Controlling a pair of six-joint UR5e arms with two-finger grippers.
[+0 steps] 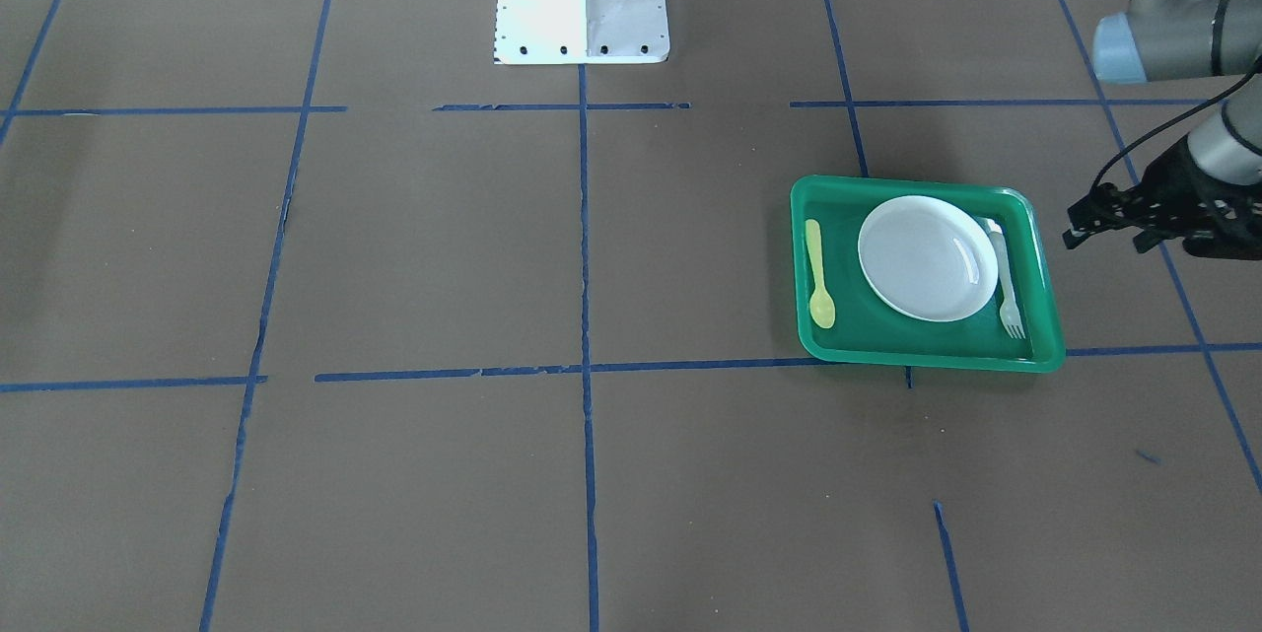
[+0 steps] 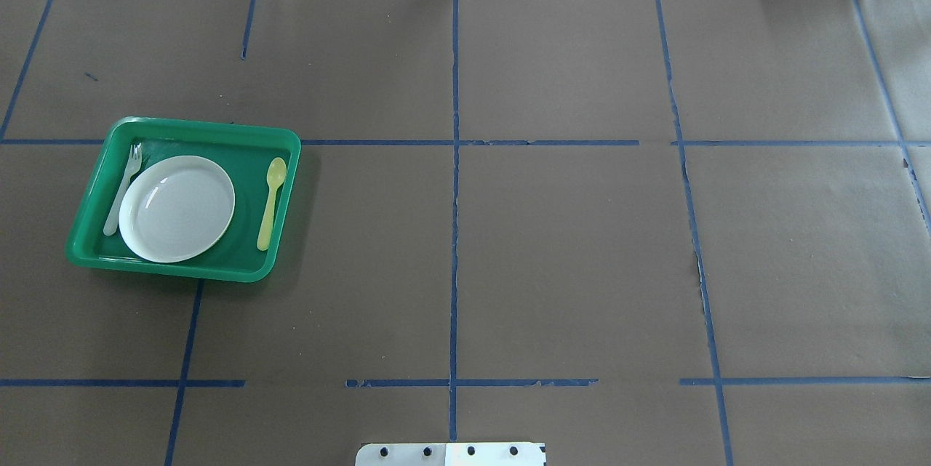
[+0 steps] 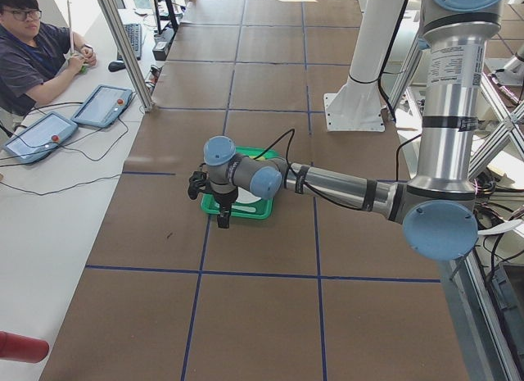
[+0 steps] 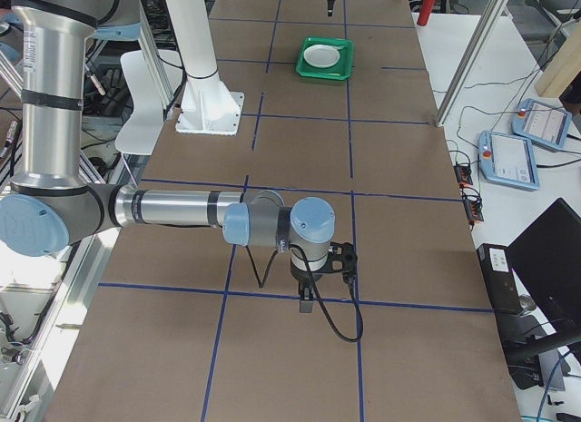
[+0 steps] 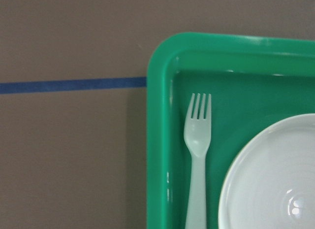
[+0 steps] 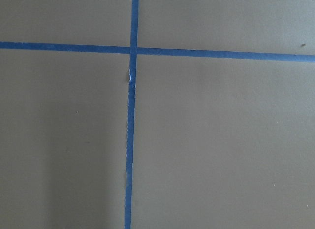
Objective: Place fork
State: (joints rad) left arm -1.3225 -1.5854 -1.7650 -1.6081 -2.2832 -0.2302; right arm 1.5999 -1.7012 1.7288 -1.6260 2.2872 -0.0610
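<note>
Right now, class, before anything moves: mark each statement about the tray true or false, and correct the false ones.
1. The fork lies inside the green tray. True.
2. The yellow spoon rests on the white plate. False: it lies on the tray floor beside the plate.
3. Fork and spoon lie on opposite sides of the plate. True.
4. The fork's tines point toward the robot. False: they point away from it.

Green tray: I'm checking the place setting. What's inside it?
A white plate in the middle, a pale fork on one side, a yellow spoon on the other. The tray floor under the plate is hidden.
</note>
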